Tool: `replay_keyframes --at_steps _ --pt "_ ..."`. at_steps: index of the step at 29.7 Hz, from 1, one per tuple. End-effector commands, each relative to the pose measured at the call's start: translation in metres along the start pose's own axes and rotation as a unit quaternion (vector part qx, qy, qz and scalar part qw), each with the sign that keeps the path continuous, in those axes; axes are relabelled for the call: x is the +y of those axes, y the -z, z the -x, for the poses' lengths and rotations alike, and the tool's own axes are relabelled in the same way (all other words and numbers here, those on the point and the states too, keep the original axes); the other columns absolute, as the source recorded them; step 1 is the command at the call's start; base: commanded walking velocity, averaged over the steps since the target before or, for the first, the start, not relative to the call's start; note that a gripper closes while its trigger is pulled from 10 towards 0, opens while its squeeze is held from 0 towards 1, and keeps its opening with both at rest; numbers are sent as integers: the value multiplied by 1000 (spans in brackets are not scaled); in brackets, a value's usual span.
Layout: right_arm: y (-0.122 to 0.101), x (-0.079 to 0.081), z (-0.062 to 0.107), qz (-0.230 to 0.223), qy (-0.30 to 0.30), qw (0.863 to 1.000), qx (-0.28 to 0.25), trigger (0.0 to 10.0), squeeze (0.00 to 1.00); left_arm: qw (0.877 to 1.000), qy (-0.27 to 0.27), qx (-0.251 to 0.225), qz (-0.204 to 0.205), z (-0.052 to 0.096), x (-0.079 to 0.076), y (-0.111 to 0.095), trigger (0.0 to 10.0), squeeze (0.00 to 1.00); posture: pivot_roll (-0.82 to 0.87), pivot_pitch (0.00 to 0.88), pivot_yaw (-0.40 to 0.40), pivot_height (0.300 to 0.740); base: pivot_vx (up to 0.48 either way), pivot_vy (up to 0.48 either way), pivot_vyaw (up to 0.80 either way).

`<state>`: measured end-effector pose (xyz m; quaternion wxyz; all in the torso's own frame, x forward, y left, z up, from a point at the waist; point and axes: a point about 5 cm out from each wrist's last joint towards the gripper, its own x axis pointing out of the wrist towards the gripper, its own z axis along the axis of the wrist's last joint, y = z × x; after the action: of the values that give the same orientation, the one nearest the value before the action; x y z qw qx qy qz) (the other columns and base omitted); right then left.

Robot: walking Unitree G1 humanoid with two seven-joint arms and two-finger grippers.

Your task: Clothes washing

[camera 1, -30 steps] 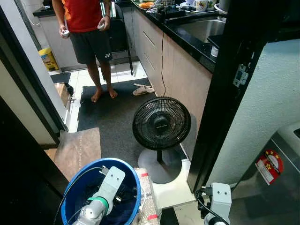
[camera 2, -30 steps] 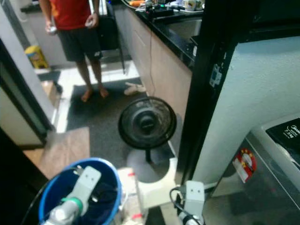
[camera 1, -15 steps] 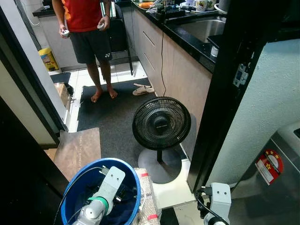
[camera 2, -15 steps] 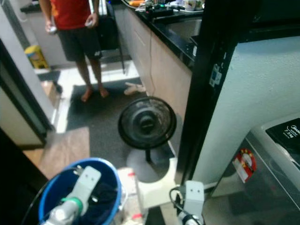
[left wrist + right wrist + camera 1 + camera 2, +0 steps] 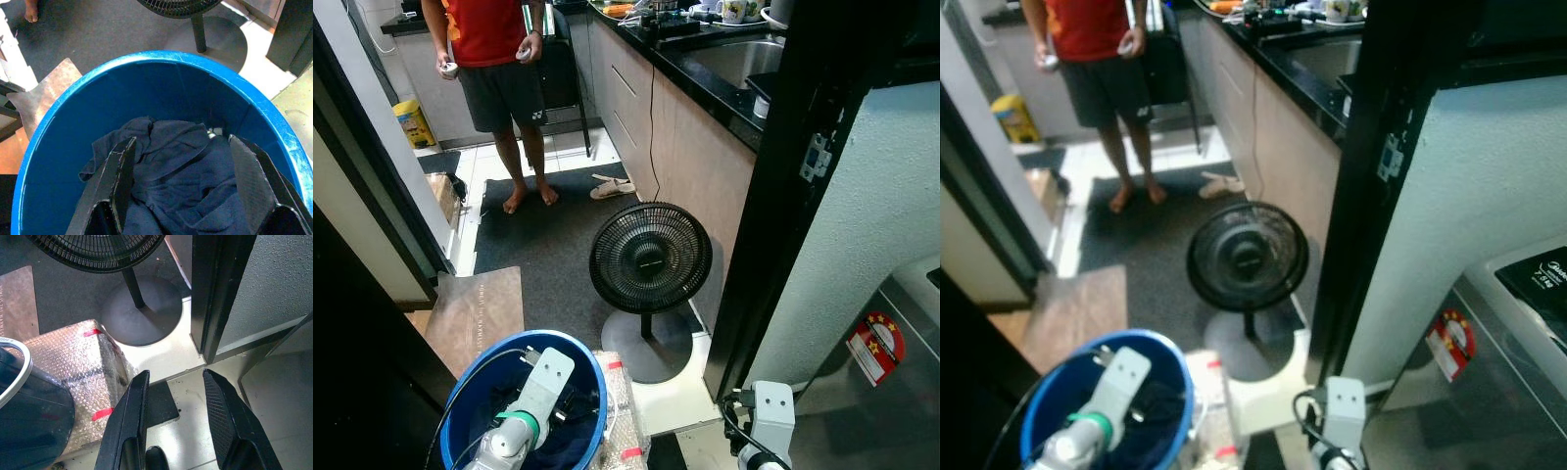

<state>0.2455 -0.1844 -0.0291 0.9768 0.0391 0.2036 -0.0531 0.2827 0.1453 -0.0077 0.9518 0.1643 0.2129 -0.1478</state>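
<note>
My left gripper (image 5: 181,191) hangs inside the blue bucket (image 5: 73,122), fingers (image 5: 115,181) spread wide on either side of the dark clothes (image 5: 176,161) at the bucket's bottom, holding nothing. My right gripper (image 5: 173,426) hangs low over the floor beside the bucket, next to a bubble-wrapped box (image 5: 73,367), fingers parted and empty. Early stage I'd say: clothes not yet grabbed, and the washing machine (image 5: 1528,294), off to the right past the fan (image 5: 650,257), has yet to be loaded; a person (image 5: 494,49) stands well beyond the bucket.
</note>
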Motion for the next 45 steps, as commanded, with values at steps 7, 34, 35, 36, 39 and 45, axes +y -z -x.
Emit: replay_keyframes --at_steps 7,34,35,36,39,45 --pt "2 4 1 1 -5 1000 5 10000 0 1000 -3 16 -6 3 3 8 10000 0 -198 35 120 740 0 0 0" --pt "2 2 0 3 -5 1000 6 10000 0 1000 -2 16 -6 3 0 8 10000 0 -198 26 116 740 0 0 0" --pt "2 2 0 3 -5 1000 6 10000 0 1000 -2 16 -5 3 0 8 10000 0 -198 26 116 740 0 0 0" --pt "2 3 0 4 -6 1000 6 10000 0 1000 -2 16 -5 3 0 8 10000 0 -197 25 116 740 0 0 0" --pt "1 3 0 4 -7 1000 5 10000 0 1000 -2 16 -6 3 0 8 10000 0 -198 24 116 740 0 0 0" --pt "1 3 0 5 -7 1000 5 10000 0 1000 -2 16 -6 3 1 8 10000 0 -199 23 116 740 0 0 0"
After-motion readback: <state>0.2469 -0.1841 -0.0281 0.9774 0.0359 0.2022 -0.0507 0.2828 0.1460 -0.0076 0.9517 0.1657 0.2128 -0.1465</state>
